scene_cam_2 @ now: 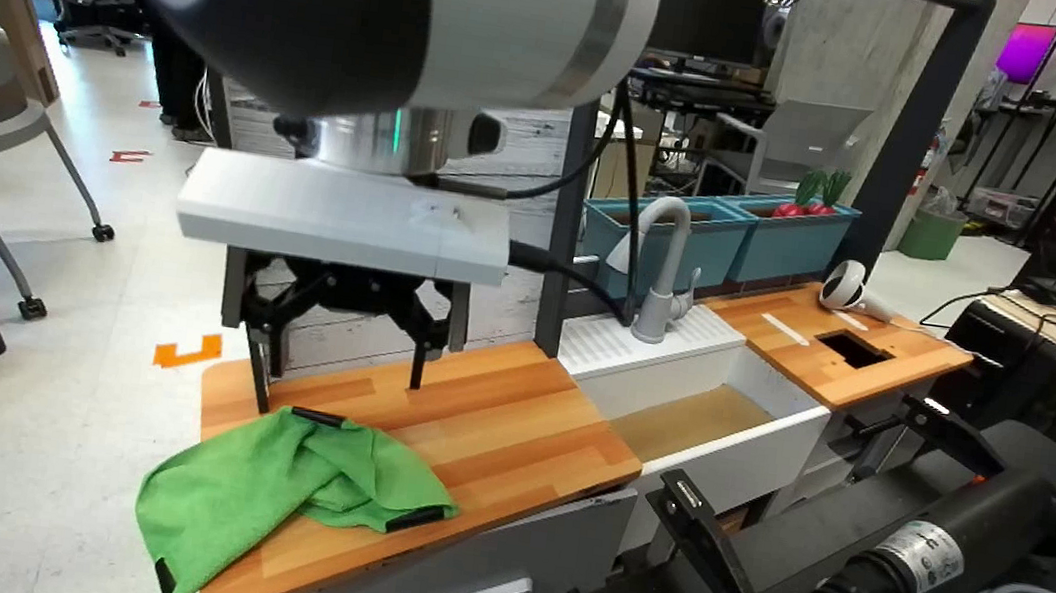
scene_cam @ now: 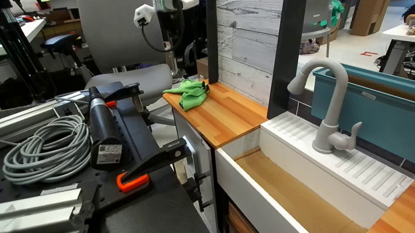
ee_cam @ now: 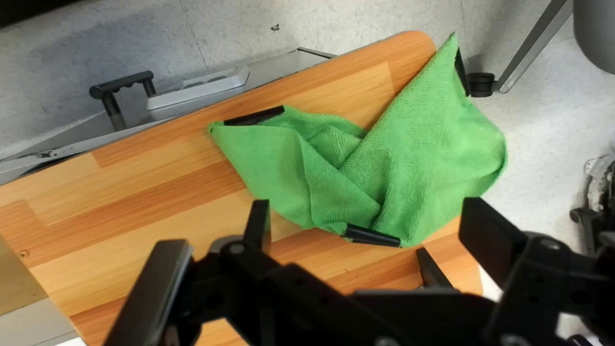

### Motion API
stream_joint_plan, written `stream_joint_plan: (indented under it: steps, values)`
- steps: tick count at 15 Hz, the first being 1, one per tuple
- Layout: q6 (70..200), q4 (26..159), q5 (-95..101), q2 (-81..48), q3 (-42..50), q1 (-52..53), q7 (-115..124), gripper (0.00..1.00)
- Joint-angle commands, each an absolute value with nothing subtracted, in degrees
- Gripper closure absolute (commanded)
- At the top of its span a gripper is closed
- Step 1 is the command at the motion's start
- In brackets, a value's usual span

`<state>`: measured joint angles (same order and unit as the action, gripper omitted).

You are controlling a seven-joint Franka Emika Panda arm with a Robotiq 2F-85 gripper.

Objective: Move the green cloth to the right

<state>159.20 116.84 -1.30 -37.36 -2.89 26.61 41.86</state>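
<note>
"Black fingers [ee_cam: 485, 235] come first in my wrist view, one at about seven o'clock, the other near four."

"And your pincer [ee_cam: 370, 226], how does it stand?"

"Spread wide: I have the two tips well apart."

"Where do you see the green cloth [ee_cam: 384, 163]?"

"At twelve o'clock from the gap between my tips, rumpled on the wooden counter [ee_cam: 144, 206], part of it lapping past the end edge. Three black strips [ee_cam: 254, 117] show on it, at ten o'clock, at six, and between one and two."

"Are you touching it?"

"Apart, as I read it. In an exterior view my arm [scene_cam_2: 352, 3] looms at twelve o'clock, the pincer hangs below it, and wood shows between my tips and the cloth, which lies at about six o'clock from them. How high I hang, I can't tell."

"What else sits around the cloth?"

"In an exterior view, taking the cloth as the hub, I find a black post [scene_cam: 211, 32] rising at twelve o'clock, the grey faucet [scene_cam: 335, 106] at three with a teal planter [scene_cam: 395, 128] behind it, the white sink [scene_cam: 255, 210] at four, and a coil of grey cable [scene_cam: 79, 139] at eight."
</note>
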Motion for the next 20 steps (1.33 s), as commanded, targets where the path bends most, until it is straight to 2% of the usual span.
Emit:
stream_joint_plan:
  steps: [1,11,20]
  values:
    - [156.33,107.70,-1.22,-45.40,-0.67,29.60,43.54,0.00]
    - [148.74,91.16,-1.66,-59.57,-1.32,29.04,41.59,0.00]
    - [146.67,82.98,-1.80,-66.95,-1.75,27.44,39.06,0.00]
